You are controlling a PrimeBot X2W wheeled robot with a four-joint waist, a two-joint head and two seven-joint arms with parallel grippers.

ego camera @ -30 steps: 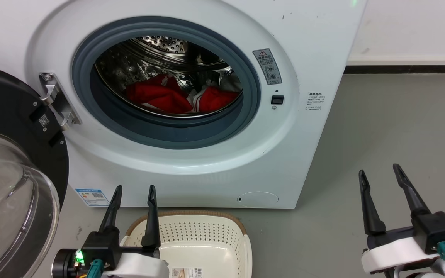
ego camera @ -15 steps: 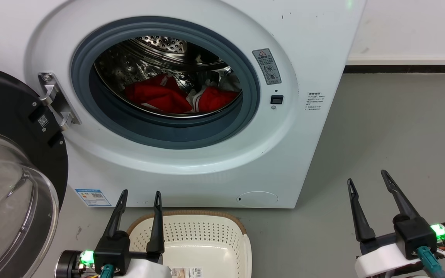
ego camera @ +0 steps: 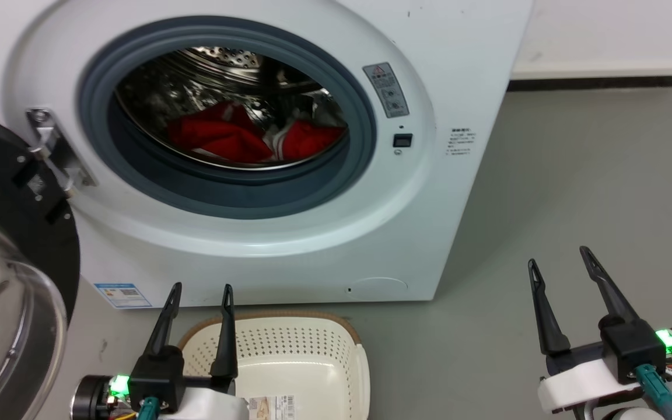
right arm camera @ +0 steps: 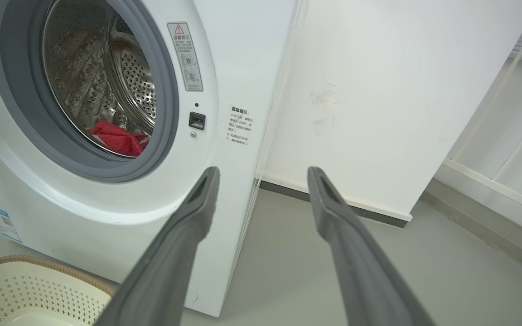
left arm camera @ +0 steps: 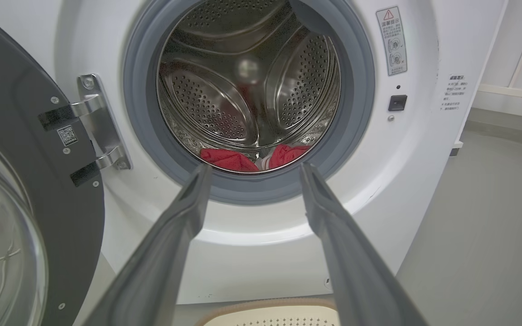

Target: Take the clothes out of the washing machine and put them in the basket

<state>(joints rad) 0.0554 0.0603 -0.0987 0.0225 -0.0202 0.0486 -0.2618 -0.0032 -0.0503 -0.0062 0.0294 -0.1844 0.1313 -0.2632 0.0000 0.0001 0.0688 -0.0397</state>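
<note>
- Clothes, red, lie low in the washer drum, upper centre of the head view; none is out yet.
- Basket: bottom centre, just before the washer.
- Left gripper at lower left, right gripper at lower right: jaws wide apart, holding nothing.
- Next move, likely: reach through the porthole and pinch fabric.
- Warning sticker beside the porthole shows a red triangle; its writing is too small to read.
</note>
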